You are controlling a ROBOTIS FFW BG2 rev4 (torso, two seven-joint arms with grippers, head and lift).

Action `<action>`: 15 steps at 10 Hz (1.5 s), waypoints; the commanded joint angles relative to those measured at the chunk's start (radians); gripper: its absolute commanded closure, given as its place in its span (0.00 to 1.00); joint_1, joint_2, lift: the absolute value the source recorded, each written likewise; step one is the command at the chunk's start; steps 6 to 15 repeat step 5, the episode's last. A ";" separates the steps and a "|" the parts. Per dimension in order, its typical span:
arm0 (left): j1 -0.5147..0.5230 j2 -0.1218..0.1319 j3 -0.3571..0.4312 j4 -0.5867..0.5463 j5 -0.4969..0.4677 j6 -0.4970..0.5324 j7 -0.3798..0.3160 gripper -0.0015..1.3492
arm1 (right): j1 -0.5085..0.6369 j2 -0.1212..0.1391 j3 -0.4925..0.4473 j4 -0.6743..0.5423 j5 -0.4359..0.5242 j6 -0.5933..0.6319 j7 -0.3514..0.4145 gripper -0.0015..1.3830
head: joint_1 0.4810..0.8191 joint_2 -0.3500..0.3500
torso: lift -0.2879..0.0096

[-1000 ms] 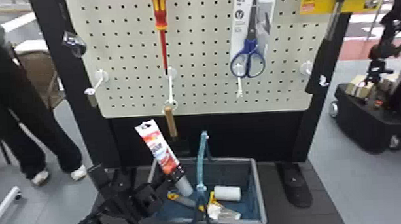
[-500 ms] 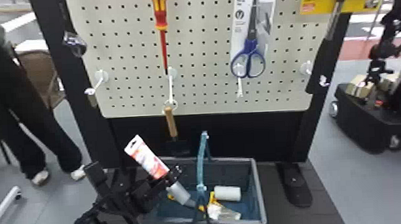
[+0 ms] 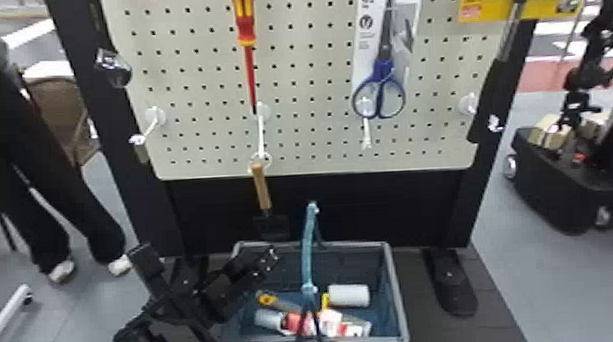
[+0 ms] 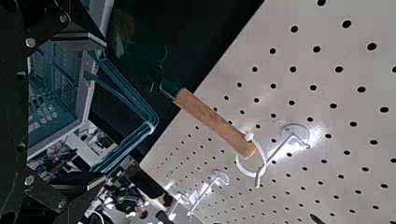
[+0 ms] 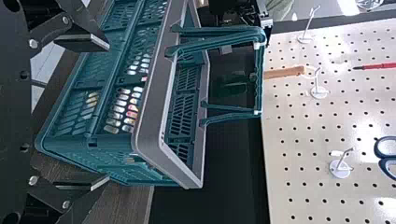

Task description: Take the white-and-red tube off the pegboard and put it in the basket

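Note:
The white-and-red tube (image 3: 301, 324) lies in the basket (image 3: 397, 298), on its near left side, under the handle, with its grey cap to the left. My left gripper (image 3: 270, 260) is over the basket's left rim, above the tube. In the left wrist view my left gripper (image 4: 100, 112) stands open with nothing between its fingers. The right wrist view has my right gripper (image 5: 107, 112) open and empty, beside the basket (image 5: 154, 116). On the pegboard (image 3: 298, 133) is a bare hook at the left.
A wooden-handled tool (image 3: 261, 188) hangs low behind the basket. Above are a screwdriver (image 3: 245, 16), scissors (image 3: 381, 89) and a hammer (image 3: 506, 37). The basket's raised handle (image 3: 309, 253) crosses its middle. A white roll (image 3: 349, 295) and other items lie inside.
The tube has left my left gripper and dropped into the basket, where it now lies flat. Earlier it was held tilted over the basket's left side.

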 commanded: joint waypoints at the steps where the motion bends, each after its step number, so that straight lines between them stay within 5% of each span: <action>1: 0.000 0.000 0.000 0.000 0.001 -0.001 0.000 0.22 | 0.000 0.000 0.000 0.000 0.000 0.000 0.000 0.21 | 0.20 0.50 | 0.63; 15: -0.002 0.000 0.000 0.000 0.003 -0.004 0.000 0.22 | 0.000 0.000 0.000 0.000 0.000 0.000 0.000 0.21 | 0.20 0.50 | 0.63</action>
